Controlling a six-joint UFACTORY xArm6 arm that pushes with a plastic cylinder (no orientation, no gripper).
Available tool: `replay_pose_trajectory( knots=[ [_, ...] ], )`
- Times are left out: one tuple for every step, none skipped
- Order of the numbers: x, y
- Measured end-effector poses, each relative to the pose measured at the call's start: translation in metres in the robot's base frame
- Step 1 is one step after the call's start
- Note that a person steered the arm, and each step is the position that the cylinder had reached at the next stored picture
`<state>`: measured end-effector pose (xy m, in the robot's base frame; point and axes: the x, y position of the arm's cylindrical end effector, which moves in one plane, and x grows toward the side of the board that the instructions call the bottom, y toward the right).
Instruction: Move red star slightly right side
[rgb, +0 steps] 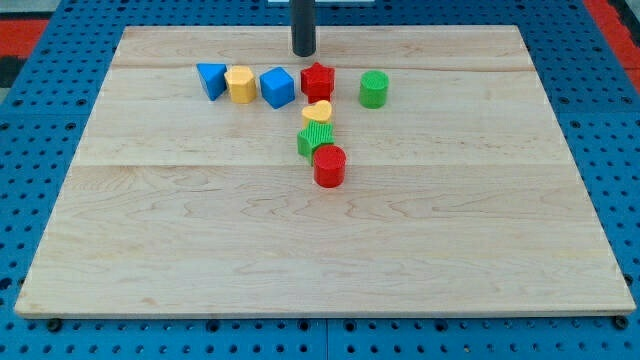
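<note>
The red star lies near the view's top centre of the wooden board. My tip is just above it and slightly to its left, a small gap apart. A blue cube sits just off the star's left side. A yellow heart sits just below the star. A green cylinder stands to the star's right, with a gap between them.
A yellow block and a blue triangle continue the row to the left. A green block and a red cylinder lie below the heart. Blue pegboard surrounds the board.
</note>
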<state>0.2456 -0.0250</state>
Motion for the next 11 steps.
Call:
replay_pose_trajectory(
  knots=[
    [0.021,0.0],
    [0.035,-0.004],
    [0.037,0.0],
    [0.04,0.006],
    [0.04,0.006],
    [0.04,0.008],
    [0.04,0.014],
    [0.037,0.017],
    [0.037,0.029],
    [0.037,0.053],
    [0.037,0.055]
  ],
)
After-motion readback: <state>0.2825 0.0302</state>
